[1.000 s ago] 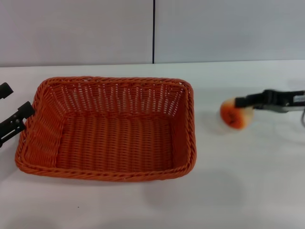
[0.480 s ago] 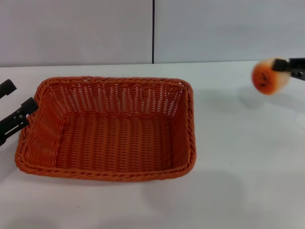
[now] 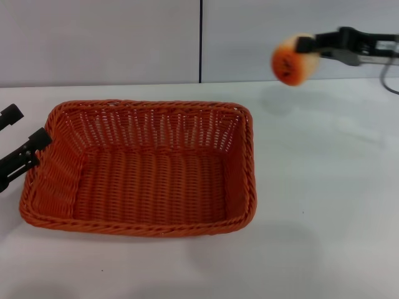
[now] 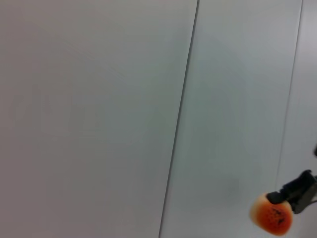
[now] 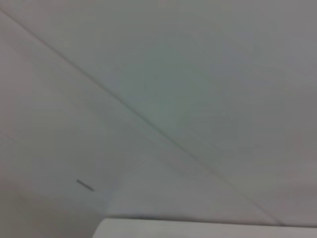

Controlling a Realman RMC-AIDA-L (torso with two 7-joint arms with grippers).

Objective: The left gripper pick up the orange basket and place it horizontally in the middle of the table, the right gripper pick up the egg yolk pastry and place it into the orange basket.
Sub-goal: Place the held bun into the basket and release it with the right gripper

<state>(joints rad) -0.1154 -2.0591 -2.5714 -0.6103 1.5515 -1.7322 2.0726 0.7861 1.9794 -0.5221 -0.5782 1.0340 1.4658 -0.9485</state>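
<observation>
The table is carrying the orange basket, which is sitting lengthwise near its middle. The left gripper is resting just beside the basket's left rim, jaws apart and empty. The right gripper, closed on the egg yolk pastry, is now lifting it higher and carrying it leftward toward the basket; release remains.

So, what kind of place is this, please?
Probably a robot test bench, not a home: a bare white table against plain grey wall panels, with only an orange basket and two robot pincers.
</observation>
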